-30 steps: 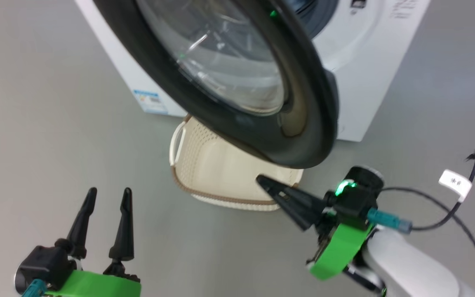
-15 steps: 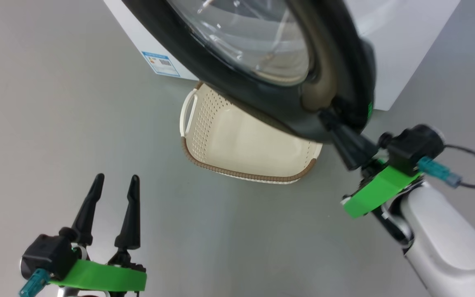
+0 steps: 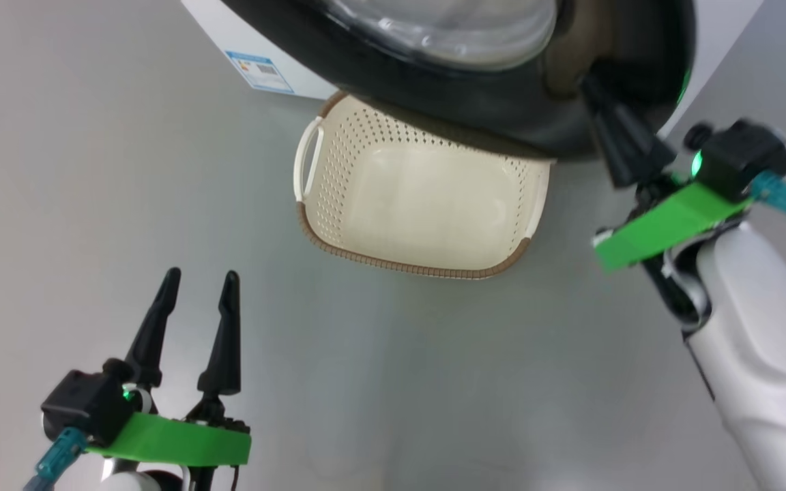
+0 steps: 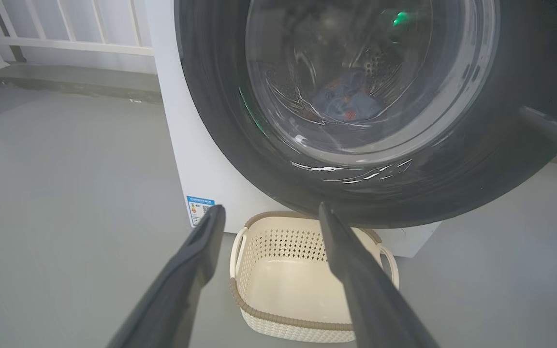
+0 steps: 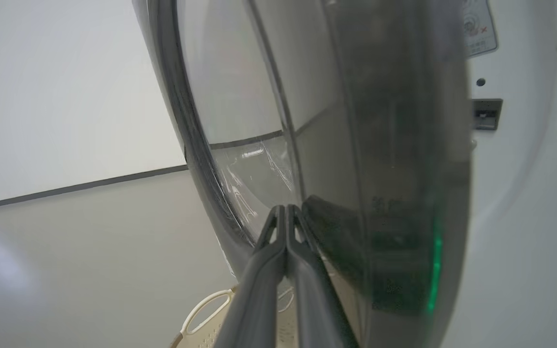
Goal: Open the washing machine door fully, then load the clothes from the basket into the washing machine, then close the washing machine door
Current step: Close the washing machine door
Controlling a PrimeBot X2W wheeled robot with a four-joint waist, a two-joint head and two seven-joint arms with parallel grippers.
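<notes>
Grey floor [image 3: 434, 382] runs under everything. Nearest the robot, well clear of the door [image 3: 434, 102] and low on its left, the left gripper [image 3: 202, 275] hovers with its fingers spread apart and nothing between them. Beyond it the basket [image 3: 400, 264] sits on the floor beneath the door's lower rim, and what shows of its inside is bare. At the door's lower right edge the right gripper [image 5: 285, 210] has its two fingers pressed flat together, gripping nothing and pointing along the door's outer face.

Through the door's glass the clothes [image 4: 344, 99] lie in the drum of the washer [image 4: 186, 121], so loading looks done and closing the door is the step in hand. The door stands part way in, with a gap between it and the washer's front. The next move calls for a steady push on that free edge toward the latch slot [image 5: 486, 113] until it catches, with the fingers kept out of the gap.

Whether the right fingertips actually touch the door I cannot tell, as they are dark against its dark rim. The door's top is cut off, its rim covers the basket's far side, and the clothes are only a blur through the glass.
</notes>
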